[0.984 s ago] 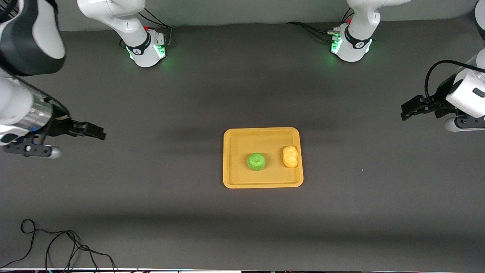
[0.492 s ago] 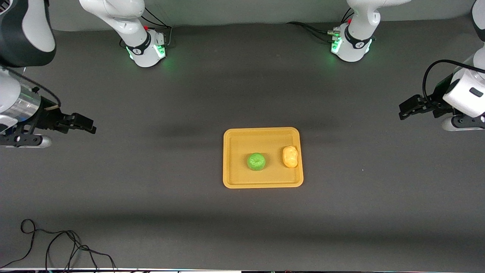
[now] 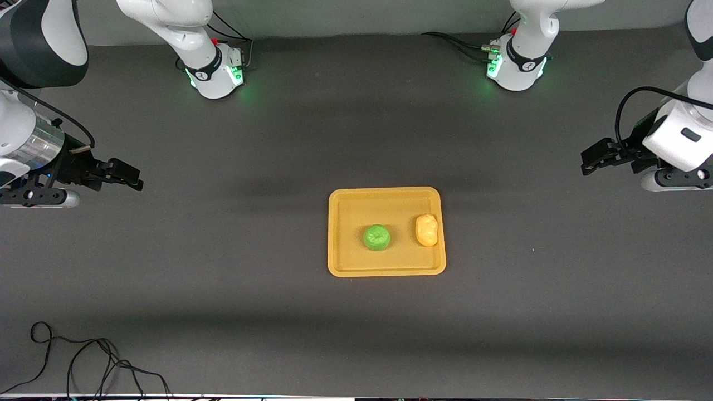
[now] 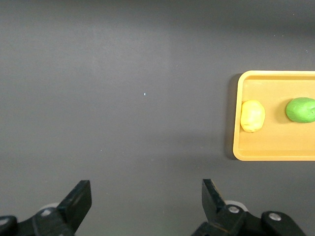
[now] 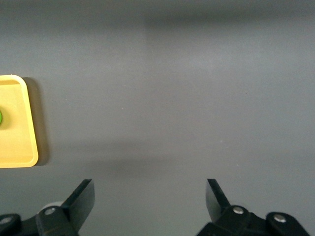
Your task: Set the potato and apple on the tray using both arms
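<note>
Right gripper: over bare table at right arm's end, well apart from tray; fingers spread wide, nothing between them. Vs. a second ago it has drawn back toward its own end.

Cable: black loop lying on table near front camera, right arm's end; not involved.

Tray: yellow-orange, mid-table, flat on surface; unmoved over the last second.

Apple: green, resting in tray, approx. central, in the half nearer the front camera.

Potato: yellow-orange, resting in tray beside apple, toward left arm's end, close to that rim; the two items apart, not touching. Also seen in left wrist view.

Left gripper: over bare table at left arm's end, well apart from tray; fingers spread wide, empty. Has barely moved over the last second.

Change, meaning: only the arms moved; both items stayed put in tray. Judged: placement done, right arm retreating to rest, no further grasp needed.
</note>
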Controlling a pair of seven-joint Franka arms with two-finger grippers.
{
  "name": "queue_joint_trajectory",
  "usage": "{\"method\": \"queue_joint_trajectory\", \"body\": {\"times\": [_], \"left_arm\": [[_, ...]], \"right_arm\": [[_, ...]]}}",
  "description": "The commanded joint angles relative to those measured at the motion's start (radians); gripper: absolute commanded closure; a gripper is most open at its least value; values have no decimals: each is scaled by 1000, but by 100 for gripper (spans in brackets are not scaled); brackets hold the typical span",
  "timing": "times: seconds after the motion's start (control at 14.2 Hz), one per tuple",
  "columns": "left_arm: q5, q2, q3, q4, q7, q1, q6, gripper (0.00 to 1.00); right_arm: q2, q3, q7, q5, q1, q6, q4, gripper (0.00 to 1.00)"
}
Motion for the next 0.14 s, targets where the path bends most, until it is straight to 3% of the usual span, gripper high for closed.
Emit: {"method": "queue_joint_trajectory", "body": {"times": [0.0,0.07], "left_arm": [[-11,-23,7,-23,9,-1,6,0],[-11,-22,6,-20,11,-1,6,0]], "right_arm": [[-13,5,103,-10,16,-19,-2,0],[-11,5,105,-10,16,-28,0,0]]}}
